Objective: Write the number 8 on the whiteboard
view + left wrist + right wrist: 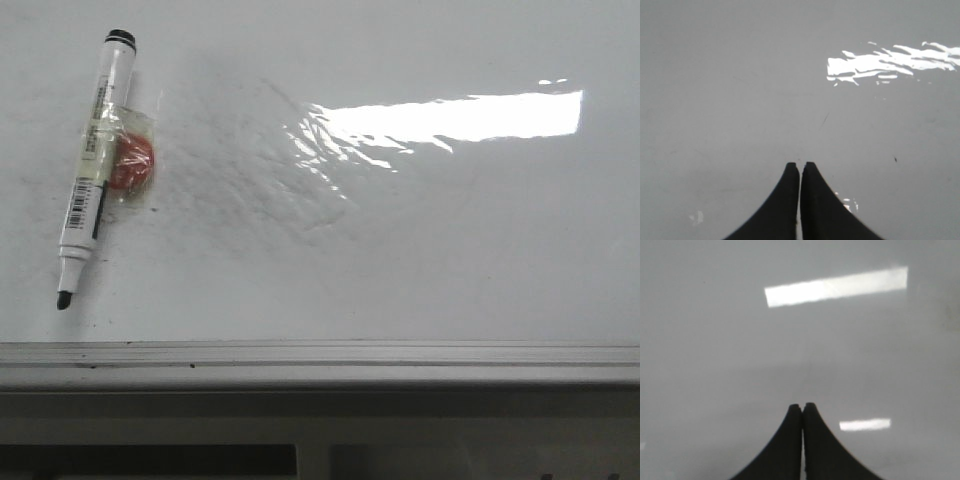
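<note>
The whiteboard (pixel 400 250) carries no number 8; an uncapped marker pen (pixel 92 170) with a red magnet (pixel 132 163) taped beside lies at nine o'clock. Left hand (pixel 800 165) and right hand (pixel 802 406) are clenched, empty.

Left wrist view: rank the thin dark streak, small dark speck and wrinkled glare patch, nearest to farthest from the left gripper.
1. Thin dark streak, just ahead of the left gripper.
2. Small dark speck, off to the side.
3. Wrinkled glare patch, farthest ahead.
</note>
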{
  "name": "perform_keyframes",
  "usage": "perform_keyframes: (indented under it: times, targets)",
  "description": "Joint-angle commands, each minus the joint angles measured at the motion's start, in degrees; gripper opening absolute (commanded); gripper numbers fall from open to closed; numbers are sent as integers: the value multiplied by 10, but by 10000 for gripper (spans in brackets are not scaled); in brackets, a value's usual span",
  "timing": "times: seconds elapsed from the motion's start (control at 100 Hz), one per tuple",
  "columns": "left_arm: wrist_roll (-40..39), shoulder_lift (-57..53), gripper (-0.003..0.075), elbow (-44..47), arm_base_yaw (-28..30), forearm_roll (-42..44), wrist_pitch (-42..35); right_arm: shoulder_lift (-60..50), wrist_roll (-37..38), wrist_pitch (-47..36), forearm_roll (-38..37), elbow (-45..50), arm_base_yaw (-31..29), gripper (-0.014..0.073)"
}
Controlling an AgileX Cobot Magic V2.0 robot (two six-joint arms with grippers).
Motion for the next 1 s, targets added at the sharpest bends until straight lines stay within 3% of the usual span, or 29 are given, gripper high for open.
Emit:
perform_keyframes:
  times: [0.0, 0.1, 0.27, 0.32, 0.47, 0.54, 0.78, 0.99]
  targets:
    - [-2, 35, -20, -55, -3, -9, -24, 48, 2, 40, 19, -56, -4, -63]
    - [-2, 51, -20, -77, -3, -9, -29, 89, 2, 90, 21, -94, -4, -63]
    - [-2, 57, 4, -80, -3, -13, -28, 110, 2, 92, 21, -100, -4, -63]
    - [-2, 57, 63, -77, -3, -13, -34, 110, 2, 92, 21, -100, -4, -63]
    - [-2, 57, 335, -68, -3, -13, -65, 110, 2, 92, 21, -100, -4, -63]
    - [-2, 58, 392, -53, -3, -31, -100, 110, 2, 92, 21, -100, -4, -63]
    - [-2, 125, 387, -52, -34, -52, -120, 110, 2, 92, 21, -100, -4, -63]
    - [-5, 219, 387, -60, -174, -52, -189, 110, 2, 92, 21, -100, -4, -63]
